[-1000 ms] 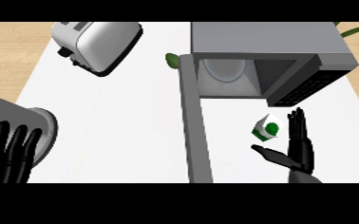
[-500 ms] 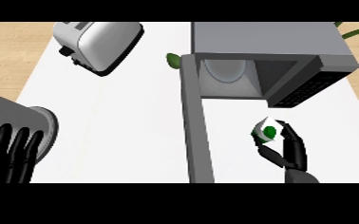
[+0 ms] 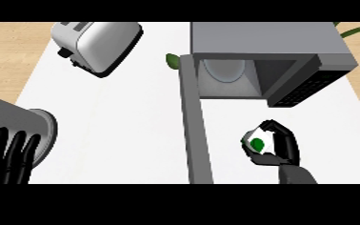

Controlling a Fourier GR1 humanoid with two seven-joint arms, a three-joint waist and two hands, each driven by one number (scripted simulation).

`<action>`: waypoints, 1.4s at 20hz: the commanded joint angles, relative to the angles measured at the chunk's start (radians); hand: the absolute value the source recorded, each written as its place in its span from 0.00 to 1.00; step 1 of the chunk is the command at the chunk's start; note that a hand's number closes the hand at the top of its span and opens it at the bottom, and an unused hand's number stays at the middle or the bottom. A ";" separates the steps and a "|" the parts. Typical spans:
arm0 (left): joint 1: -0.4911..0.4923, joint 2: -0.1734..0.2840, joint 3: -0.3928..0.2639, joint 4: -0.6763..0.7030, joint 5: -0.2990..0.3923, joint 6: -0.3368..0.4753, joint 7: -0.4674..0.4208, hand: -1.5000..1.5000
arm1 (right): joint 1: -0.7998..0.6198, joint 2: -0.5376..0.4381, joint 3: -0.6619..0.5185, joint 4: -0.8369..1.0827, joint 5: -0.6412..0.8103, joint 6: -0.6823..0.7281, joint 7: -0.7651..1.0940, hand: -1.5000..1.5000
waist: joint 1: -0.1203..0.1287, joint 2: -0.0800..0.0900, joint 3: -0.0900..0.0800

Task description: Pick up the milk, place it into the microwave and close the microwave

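The right hand [image 3: 280, 145] curls its fingers around the milk [image 3: 255, 143], a white carton with a green mark and no readable writing, still in front of the open microwave [image 3: 264, 43]. The left hand [image 3: 17, 157] rests open, fingers straight, unchanged. At the far left of the counter, beyond the grey canister, stands a toaster [image 3: 98, 45].

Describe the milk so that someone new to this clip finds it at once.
Start at the open grey microwave at the counter's far right. Just in front of its cavity, the right hand curls round the milk: a small white carton with a green mark, the only white-and-green item there.
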 commanded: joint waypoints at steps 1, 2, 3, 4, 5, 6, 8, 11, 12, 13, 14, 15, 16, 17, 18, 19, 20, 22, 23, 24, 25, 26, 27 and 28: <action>-0.003 0.013 0.053 -0.012 0.035 -0.003 0.010 0.00 | 0.070 0.023 0.072 -0.095 0.028 0.107 -0.086 1.00 | -0.011 -0.003 -0.001; 0.025 0.017 0.064 0.013 0.061 -0.025 -0.033 0.00 | 0.111 0.017 0.093 -0.103 0.039 0.135 -0.108 1.00 | -0.009 -0.003 -0.001; 0.011 -0.007 -0.010 -0.010 -0.004 0.005 0.014 0.00 | 0.105 -0.006 0.111 -0.140 0.042 0.164 -0.078 1.00 | -0.013 -0.004 0.000; 0.015 0.019 0.065 0.006 0.074 -0.031 -0.027 0.00 | 0.150 0.031 0.130 -0.187 0.048 0.114 -0.071 1.00 | -0.012 -0.004 -0.001; 0.029 0.008 0.073 0.026 0.077 -0.027 -0.053 0.00 | 0.186 0.019 0.136 -0.220 0.037 0.145 -0.069 1.00 | -0.012 -0.004 -0.001; 0.084 0.001 0.024 -0.017 0.042 -0.030 -0.053 0.00 | 0.190 0.010 0.134 -0.289 0.017 0.140 -0.014 1.00 | -0.010 -0.005 -0.001; 0.007 0.021 0.089 -0.058 0.090 -0.014 0.047 0.00 | 0.167 0.027 0.141 -0.332 0.012 0.093 0.061 1.00 | -0.008 -0.001 0.000; 0.028 0.006 0.087 0.012 0.075 -0.029 -0.023 0.00 | 0.242 0.055 0.173 -0.554 -0.004 0.045 0.182 1.00 | -0.013 -0.003 -0.001; 0.020 0.026 0.112 -0.045 0.104 -0.030 0.044 0.00 | 0.239 0.071 0.178 -0.581 0.004 0.007 0.211 1.00 | -0.011 -0.002 -0.001; 0.031 0.017 0.114 0.016 0.097 -0.046 -0.027 0.00 | 0.163 0.086 0.174 -0.560 0.008 -0.018 0.254 1.00 | -0.006 -0.002 -0.001; 0.036 0.000 0.087 0.051 0.069 -0.048 -0.053 0.00 | 0.129 0.065 0.168 -0.493 0.031 -0.018 0.219 1.00 | -0.002 0.000 0.000; 0.038 0.042 0.176 -0.035 0.165 -0.062 0.005 0.00 | 0.132 0.112 0.195 -0.557 0.043 -0.077 0.284 1.00 | -0.002 -0.001 -0.001; 0.032 0.024 0.143 0.012 0.150 -0.070 -0.010 0.00 | 0.147 0.111 0.210 -0.588 0.048 -0.061 0.288 1.00 | -0.004 -0.001 0.000; 0.067 0.033 0.183 0.028 0.170 -0.092 -0.062 0.00 | 0.144 0.112 0.229 -0.635 0.072 -0.094 0.354 1.00 | -0.003 -0.002 -0.001; 0.025 0.016 0.151 0.078 0.118 -0.083 -0.075 0.00 | 0.126 0.114 0.227 -0.597 0.074 -0.115 0.315 1.00 | -0.003 0.000 0.000; 0.089 0.013 0.146 0.003 0.135 -0.083 -0.037 0.00 | 0.070 0.109 0.209 -0.565 0.082 -0.114 0.337 1.00 | 0.002 0.000 0.000; 0.079 0.003 0.149 0.038 0.128 -0.086 -0.081 0.00 | 0.071 0.114 0.266 -0.618 0.079 -0.164 0.413 1.00 | 0.001 -0.001 0.000; 0.052 0.014 0.193 0.101 0.149 -0.101 -0.114 0.00 | 0.022 0.115 0.252 -0.595 0.113 -0.231 0.470 1.00 | 0.001 0.000 0.000; -0.013 0.029 0.197 0.103 0.144 -0.082 -0.061 0.00 | -0.064 0.115 0.288 -0.571 0.098 -0.313 0.533 1.00 | 0.003 0.002 0.000; 0.016 0.038 0.235 0.124 0.183 -0.110 -0.092 0.00 | -0.095 0.115 0.224 -0.516 0.115 -0.279 0.530 1.00 | 0.005 0.002 0.000; 0.008 0.036 0.216 0.068 0.176 -0.096 -0.037 0.00 | -0.066 0.115 0.226 -0.521 0.146 -0.311 0.524 1.00 | 0.001 0.002 0.000; 0.054 0.003 0.133 0.046 0.113 -0.093 -0.057 0.00 | -0.190 0.101 0.184 -0.424 0.148 -0.317 0.549 1.00 | 0.014 0.004 0.001; 0.060 0.041 0.206 0.047 0.187 -0.127 -0.055 0.00 | -0.215 0.087 0.161 -0.385 0.147 -0.329 0.547 1.00 | 0.015 0.004 0.000; 0.003 0.041 0.239 0.105 0.185 -0.116 -0.079 0.00 | -0.242 0.114 0.171 -0.364 0.170 -0.374 0.555 1.00 | 0.010 0.004 0.000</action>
